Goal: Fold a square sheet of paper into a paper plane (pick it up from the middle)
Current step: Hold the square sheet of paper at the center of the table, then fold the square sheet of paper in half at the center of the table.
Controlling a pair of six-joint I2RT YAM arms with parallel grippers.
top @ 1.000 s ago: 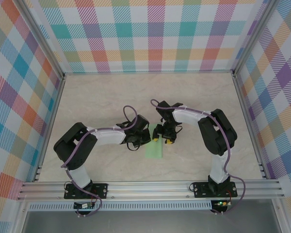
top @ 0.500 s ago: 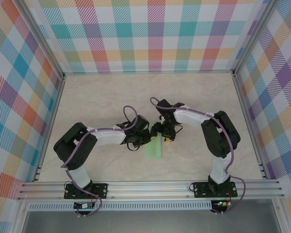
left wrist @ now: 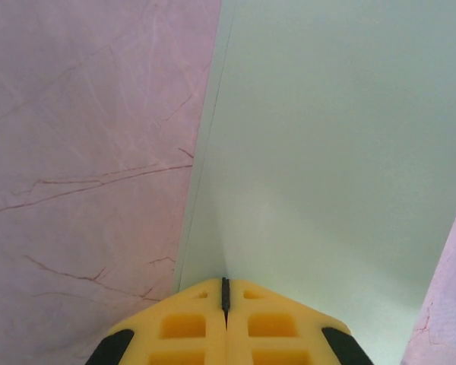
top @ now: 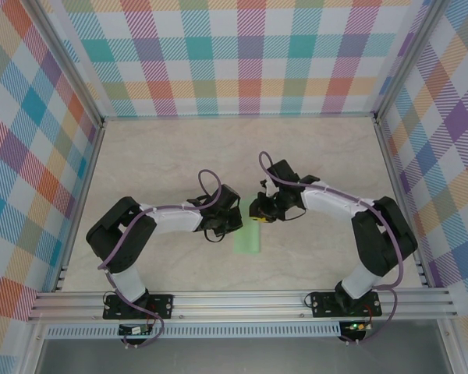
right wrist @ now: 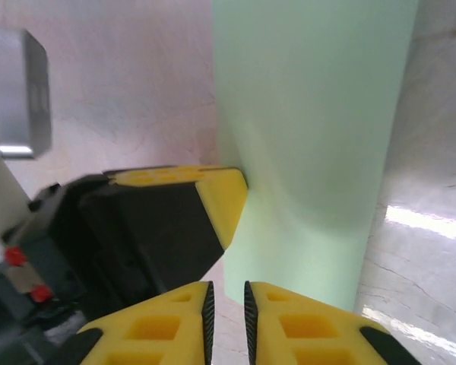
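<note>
The paper [top: 248,238] lies on the table as a narrow folded pale green strip, close to the middle front. My left gripper [top: 232,224] is shut, and its tips [left wrist: 225,283] rest on the strip near its left edge. My right gripper [top: 259,217] hovers at the strip's middle, its fingers [right wrist: 226,287] parted by a narrow gap with nothing between them. In the right wrist view the paper [right wrist: 311,114] bulges slightly where the left gripper's yellow fingertip [right wrist: 224,199] touches its edge.
The marble-patterned tabletop [top: 171,156] is fenced by checked walls on three sides. An aluminium rail [top: 242,300] runs along the front edge, where both arm bases are bolted.
The right arm's elbow has swung out to the right and its gripper has turned, staying by the strip's middle. The left arm and the paper have not moved.
</note>
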